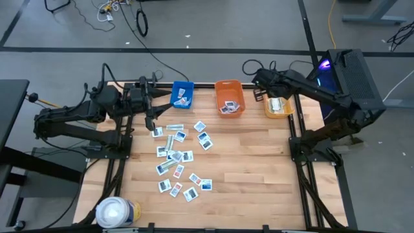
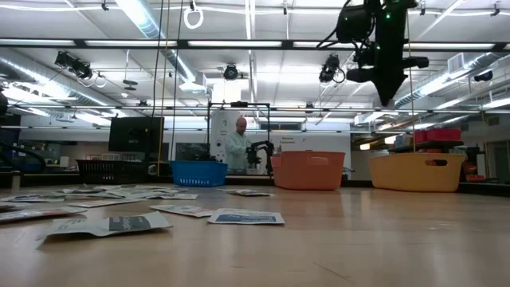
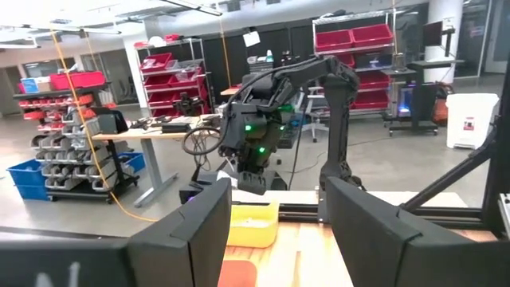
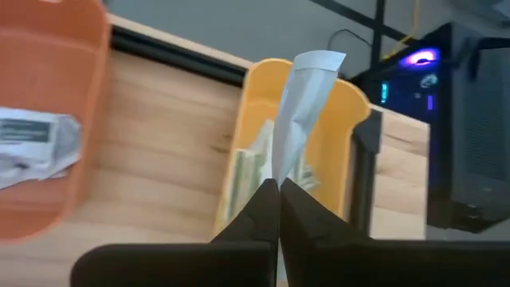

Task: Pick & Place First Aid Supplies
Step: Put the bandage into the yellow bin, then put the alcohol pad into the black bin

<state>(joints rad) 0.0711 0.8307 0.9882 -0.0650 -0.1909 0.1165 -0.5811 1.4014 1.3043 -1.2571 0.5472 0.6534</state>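
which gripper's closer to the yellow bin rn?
Right. The right gripper hangs just above the yellow bin, jaws shut on a pale packet. The left gripper is across the table, near the blue bin, jaws open.

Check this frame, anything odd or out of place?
Nothing damaged or spilled. One oddity: a large white-lidded tub stands at the table's near left corner, away from the bins. Packets lie scattered left of centre, unsorted. The right tool is shut on a pale strip above the yellow bin.
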